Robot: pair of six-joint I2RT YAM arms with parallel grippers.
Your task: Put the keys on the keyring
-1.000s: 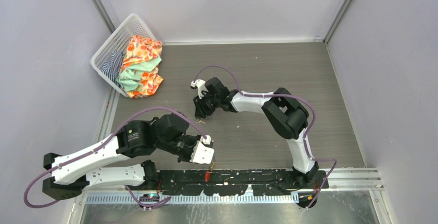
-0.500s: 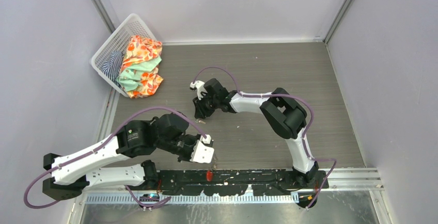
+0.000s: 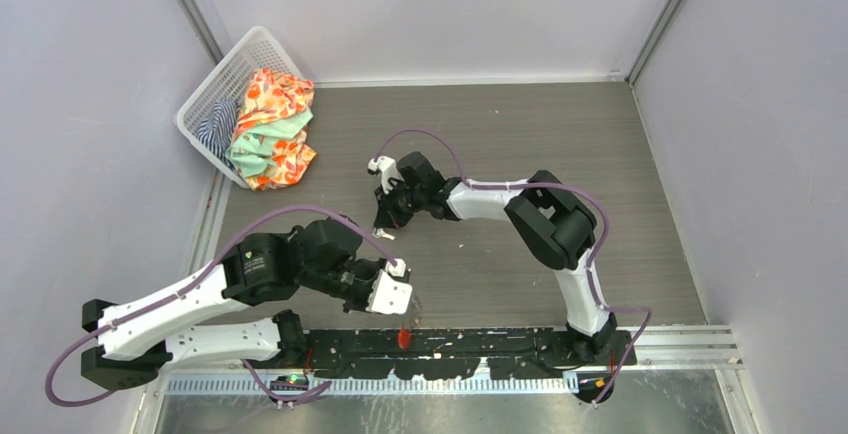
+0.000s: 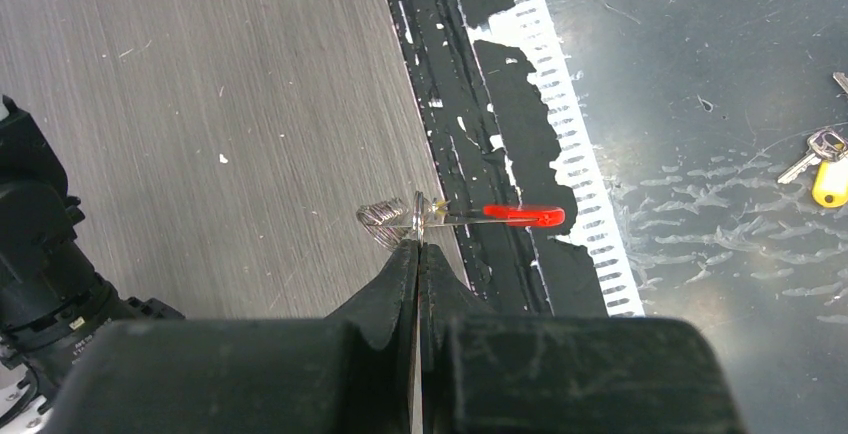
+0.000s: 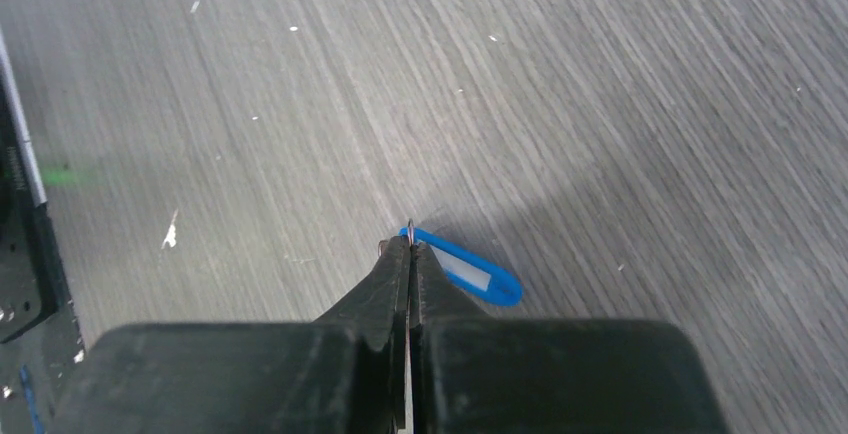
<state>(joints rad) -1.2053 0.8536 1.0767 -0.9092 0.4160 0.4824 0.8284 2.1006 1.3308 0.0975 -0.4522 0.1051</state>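
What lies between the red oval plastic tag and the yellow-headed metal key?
From the tag toward the key: a white slotted strip, then bare metal sheet, in the left wrist view.

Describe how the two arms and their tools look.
The left arm and right arm have white links joined by bulky black joints. A purple cable runs along each. The left tool and right tool are black with tapered fingers.

My left gripper (image 4: 417, 246) has stayed still, the keyring (image 4: 520, 215) with it; my right gripper (image 5: 410, 246), pinching the blue key (image 5: 465, 272), seems to have edged leftward.
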